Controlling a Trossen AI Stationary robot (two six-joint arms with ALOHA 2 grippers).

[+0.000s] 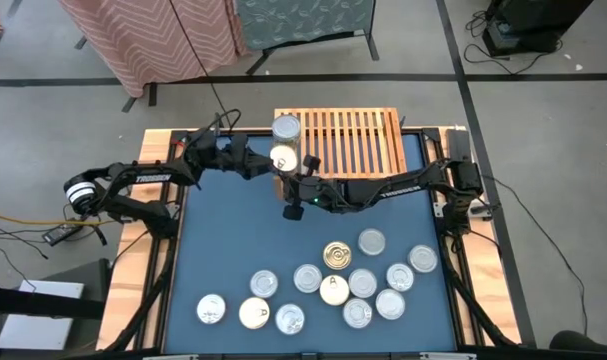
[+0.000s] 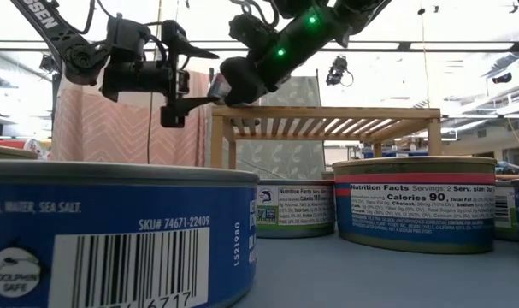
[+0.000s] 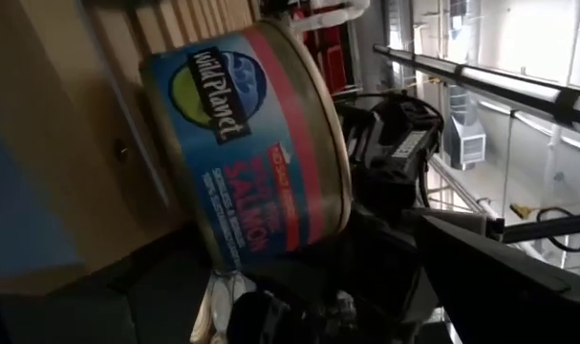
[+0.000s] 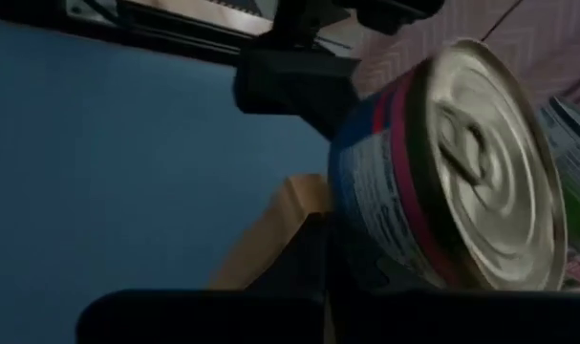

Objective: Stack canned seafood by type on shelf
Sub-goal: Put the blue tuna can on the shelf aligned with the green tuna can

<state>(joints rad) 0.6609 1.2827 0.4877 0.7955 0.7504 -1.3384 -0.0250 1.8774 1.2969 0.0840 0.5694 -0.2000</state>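
Observation:
A cream-topped can (image 1: 283, 158) with a blue and red salmon label (image 3: 242, 153) stands on the front left corner of the shelf (image 1: 353, 140). A silver-topped can (image 1: 286, 127) stands behind it on the slats. My left gripper (image 1: 262, 160) is level at the can's left. It is open and rolled, with one finger above (image 2: 199, 53) and one below (image 2: 191, 104), both clear of the can. My right gripper (image 1: 296, 180) is shut, close against the can's near right side. Several more cans (image 1: 333, 285) lie on the blue table. My right gripper comes at the can's side wall (image 4: 366, 191) from the table's right and near side, slanting a little down, with its fingers shut. The dark fingers themselves hide the meeting place, so I cannot tell whether they touch the wall. The can stands upright on the shelf corner (image 4: 280, 215).
Loose cans crowd the table's near half, among them a gold-topped one (image 1: 337, 256) and a blue-labelled one close to the low camera (image 2: 114, 231). The blue mat (image 1: 233, 230) between the shelf and these cans is bare. Most of the shelf's slats are bare too.

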